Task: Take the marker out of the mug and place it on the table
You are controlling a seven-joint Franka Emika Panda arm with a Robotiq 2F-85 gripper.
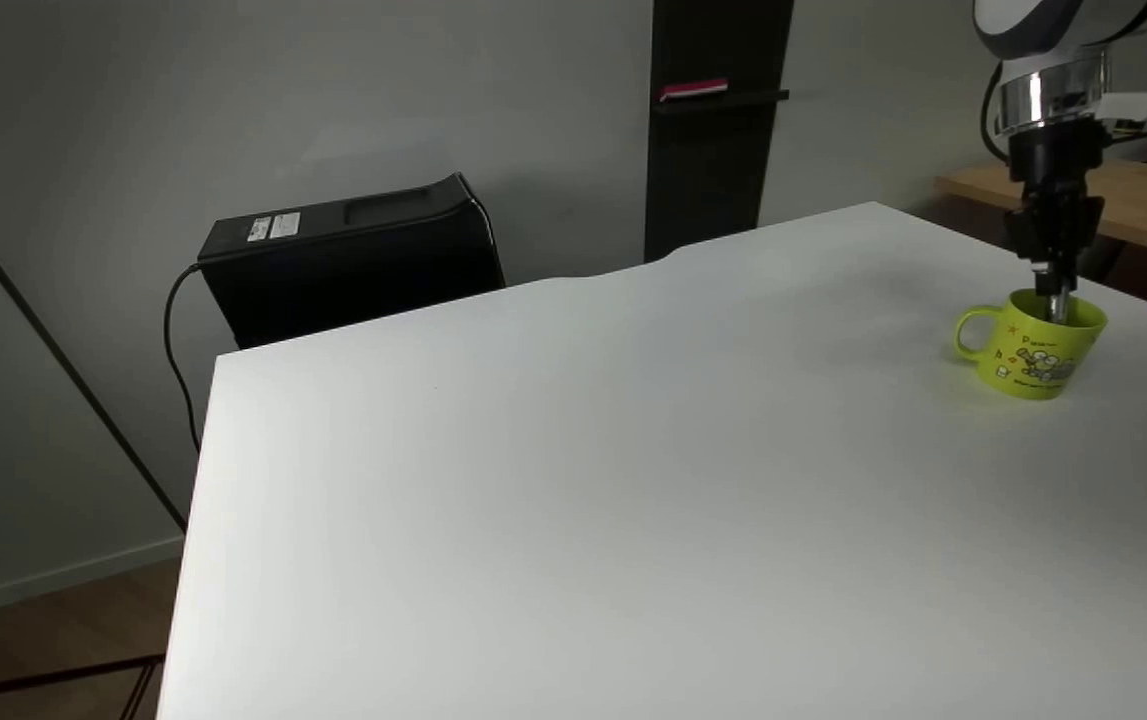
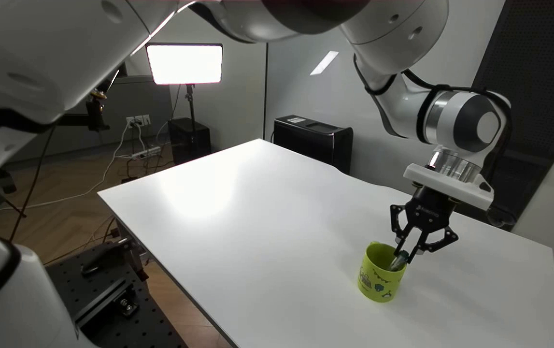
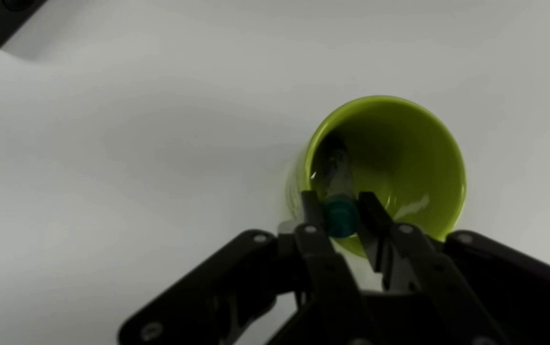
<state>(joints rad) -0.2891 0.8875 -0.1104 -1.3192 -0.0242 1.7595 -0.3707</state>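
Marker slanting inside mug, green end up; above mug, your gripper pointing down, fingers clamping that end.

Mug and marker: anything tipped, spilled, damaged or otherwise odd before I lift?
Nothing stands out. The mug stands upright on the table, and the marker leans inside it, its teal end held in the gripper; I see no spill or damage.

White table with an upright, printed yellow-green mug on top.
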